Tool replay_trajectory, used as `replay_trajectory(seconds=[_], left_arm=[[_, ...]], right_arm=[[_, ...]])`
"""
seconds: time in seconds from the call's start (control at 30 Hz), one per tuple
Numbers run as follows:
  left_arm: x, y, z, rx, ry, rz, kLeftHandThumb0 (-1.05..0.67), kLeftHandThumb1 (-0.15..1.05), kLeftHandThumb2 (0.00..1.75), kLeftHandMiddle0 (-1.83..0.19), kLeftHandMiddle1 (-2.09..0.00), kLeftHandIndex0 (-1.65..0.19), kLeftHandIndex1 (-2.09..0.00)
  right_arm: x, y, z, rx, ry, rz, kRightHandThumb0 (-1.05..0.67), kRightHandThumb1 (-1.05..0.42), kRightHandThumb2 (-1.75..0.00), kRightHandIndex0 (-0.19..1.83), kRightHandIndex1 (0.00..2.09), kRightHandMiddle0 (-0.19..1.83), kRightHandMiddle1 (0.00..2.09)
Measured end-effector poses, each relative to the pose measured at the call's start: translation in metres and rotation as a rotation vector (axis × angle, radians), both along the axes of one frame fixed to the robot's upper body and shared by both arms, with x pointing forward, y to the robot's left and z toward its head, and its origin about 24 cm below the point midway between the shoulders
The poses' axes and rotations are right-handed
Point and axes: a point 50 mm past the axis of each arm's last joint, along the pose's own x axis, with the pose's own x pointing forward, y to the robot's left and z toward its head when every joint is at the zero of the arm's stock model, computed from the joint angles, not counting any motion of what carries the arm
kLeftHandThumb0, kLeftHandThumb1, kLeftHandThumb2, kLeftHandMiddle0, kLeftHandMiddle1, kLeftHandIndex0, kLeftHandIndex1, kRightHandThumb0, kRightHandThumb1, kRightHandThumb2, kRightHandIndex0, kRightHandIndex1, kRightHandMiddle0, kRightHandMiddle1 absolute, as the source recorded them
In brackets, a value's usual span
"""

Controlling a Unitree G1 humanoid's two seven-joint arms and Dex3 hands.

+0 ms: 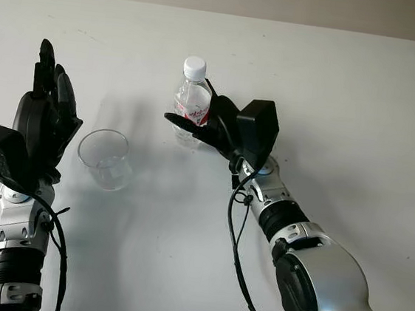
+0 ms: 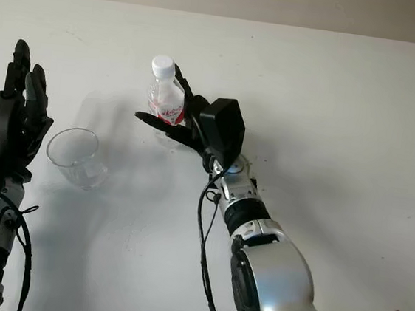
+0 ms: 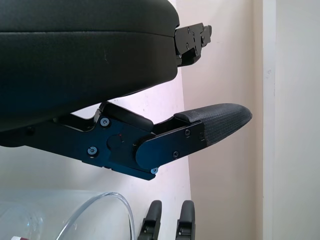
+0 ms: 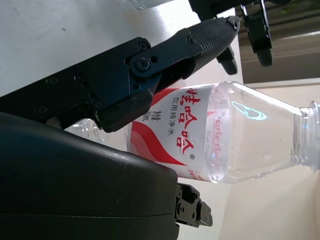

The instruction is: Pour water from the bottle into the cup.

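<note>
The bottle [image 1: 191,102] stands upright on the white table [image 1: 332,102], just above the centre of the head views. It is clear plastic with a white cap [image 1: 194,66] still on and a red-and-white label [image 4: 182,132].

The right hand [image 1: 199,125] reaches in from the lower right and is open around the bottle at label height. One finger [image 1: 181,121] crosses the front of the label; the palm shell sits against the bottle's right side. In the right wrist view a finger [image 4: 200,42] lies along the label.

The cup [image 1: 105,159], a clear tumbler, stands upright on the table at centre left, apart from the bottle and to its lower left.

The left hand [image 1: 44,120] is at the left edge, just beside the cup, raised with fingers pointing toward the top of the frame. It is open and grasps nothing.
</note>
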Motion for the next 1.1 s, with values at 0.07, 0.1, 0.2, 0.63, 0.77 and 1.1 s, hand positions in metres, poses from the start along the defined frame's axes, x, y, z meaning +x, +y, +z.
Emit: replay_trajectory(seconds=[0.07,0.1,0.2,0.63,0.77,1.1], left_arm=[[0.0,0.0,0.0,-0.001,0.0,0.002,-0.72,1.05,0.72,0.19,-0.01,0.19,0.0],[0.0,0.0,0.0,-0.001,-0.001,0.002,-0.72,1.05,0.72,0.19,-0.01,0.19,0.0],[0.0,-0.001,0.001,0.0,-0.005,0.001,-0.72,1.05,0.72,0.19,-0.02,0.19,0.0],[-0.003,-0.004,-0.002,-0.011,0.006,0.005,-0.72,1.05,0.71,0.19,-0.01,0.19,0.0],[-0.003,-0.004,-0.003,-0.013,0.008,0.005,-0.72,1.05,0.7,0.19,-0.02,0.19,0.0],[-0.003,-0.004,-0.003,-0.015,0.009,0.008,-0.72,1.05,0.72,0.19,-0.01,0.19,0.0]], right_arm=[[0.0,0.001,-0.001,0.009,0.004,-0.008,-0.67,-0.88,-0.05,-0.12,0.04,-0.03,0.08],[0.0,0.0,-0.001,0.016,0.007,-0.013,-0.61,-0.87,-0.05,0.03,0.15,0.06,0.25],[0.001,0.0,0.002,0.023,0.008,-0.015,-0.49,-0.87,-0.05,0.01,1.2,-0.09,1.55],[0.002,0.004,0.009,-0.088,-0.059,0.036,-0.25,-1.05,-0.12,0.8,2.09,0.54,2.09],[0.002,0.006,0.014,-0.166,-0.126,0.037,-0.23,-1.05,-0.12,0.94,2.09,0.7,2.09],[0.008,0.013,0.044,-0.467,-0.436,-0.05,-0.13,-1.05,-0.14,0.95,2.09,0.76,2.09]])
